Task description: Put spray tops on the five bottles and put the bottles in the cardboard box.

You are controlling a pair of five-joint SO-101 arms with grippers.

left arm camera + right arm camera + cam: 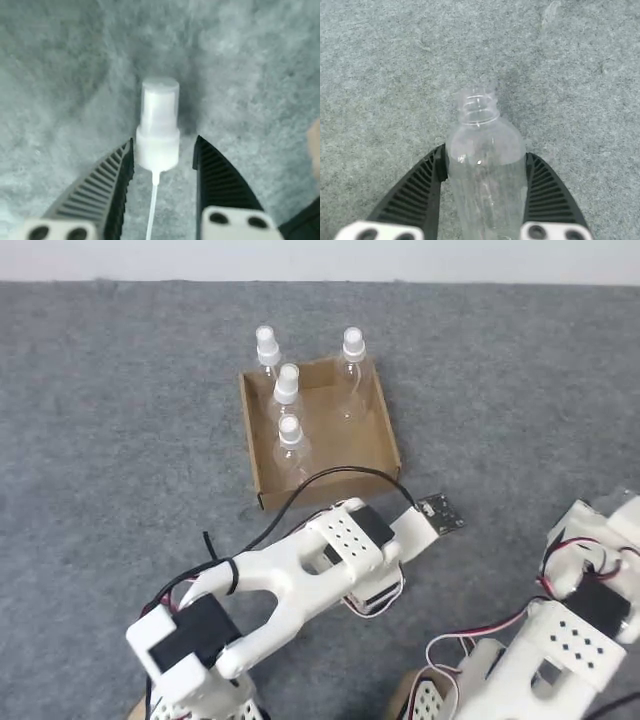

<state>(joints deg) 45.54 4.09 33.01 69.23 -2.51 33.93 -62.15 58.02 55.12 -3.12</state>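
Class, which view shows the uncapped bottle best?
Right wrist view: the uncapped bottle, open neck and clear body, gripped in the right gripper. High view looks at the right arm's back; left wrist view faces a spray top.

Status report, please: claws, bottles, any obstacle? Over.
Left claw open, straddling spray top. Right claw shut on uncapped bottle. Four capped bottles in cardboard box. No obstacle seen.

Our left arm (300, 580) is stretched out low and forward. Its pincer (164, 141) points down with the jaws apart: one side touches the collar of a spray top (159, 125), the other sits just clear of it. Our right arm (560, 640) is folded up at the near corner, and its pincer (485, 153) is clamped on both sides of a bottle (485, 175).
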